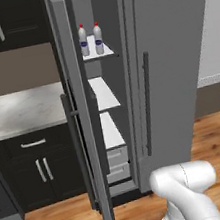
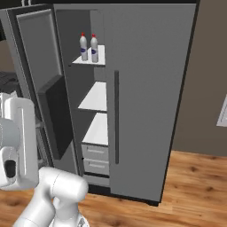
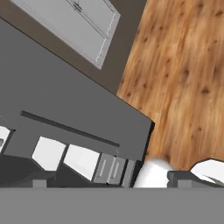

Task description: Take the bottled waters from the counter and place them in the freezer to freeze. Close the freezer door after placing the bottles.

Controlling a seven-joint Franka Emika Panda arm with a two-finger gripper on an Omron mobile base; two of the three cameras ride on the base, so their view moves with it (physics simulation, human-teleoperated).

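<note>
Freezer door (image 1: 82, 111) hangs wide open mid-frame, its edge jutting out over bare wood floor (image 1: 215, 135). Two bottled waters (image 1: 90, 39) stand side by side on the top freezer (image 1: 109, 89) shelf, upper centre. Claw (image 3: 107, 181) is spread wide, gripping nothing.

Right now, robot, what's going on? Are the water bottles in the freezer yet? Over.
Gripper open, holding nothing. Both bottled waters upright, side by side on the freezer top shelf. Freezer door wide open, not yet closed. Nothing blocking its swing.
</note>
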